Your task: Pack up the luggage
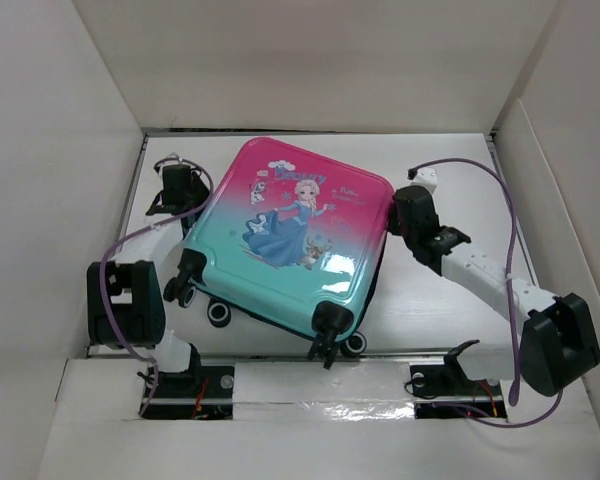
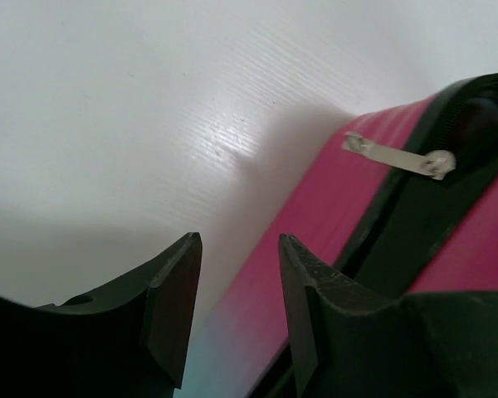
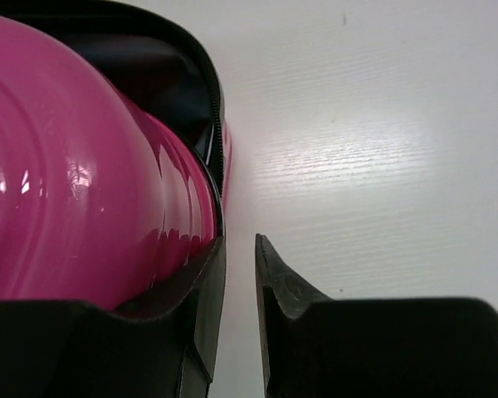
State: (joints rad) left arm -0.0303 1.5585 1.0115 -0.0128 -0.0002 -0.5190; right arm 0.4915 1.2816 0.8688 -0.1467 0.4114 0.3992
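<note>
A: Overhead view?
B: Bright, even light from above; glare marked the luggage (image 1: 290, 235) toward 5 o'clock.
A: Wrist views?
B: Foreground at 6 o'clock was blurred; a soft shadow crossed the table (image 2: 108, 124).

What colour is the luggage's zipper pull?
The zipper pull is silver, clearest in the left wrist view.

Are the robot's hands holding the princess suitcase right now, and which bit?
Nothing is held. The left gripper and the right gripper sit close beside the suitcase, one at each side, jaws apart with nothing between them.
</note>
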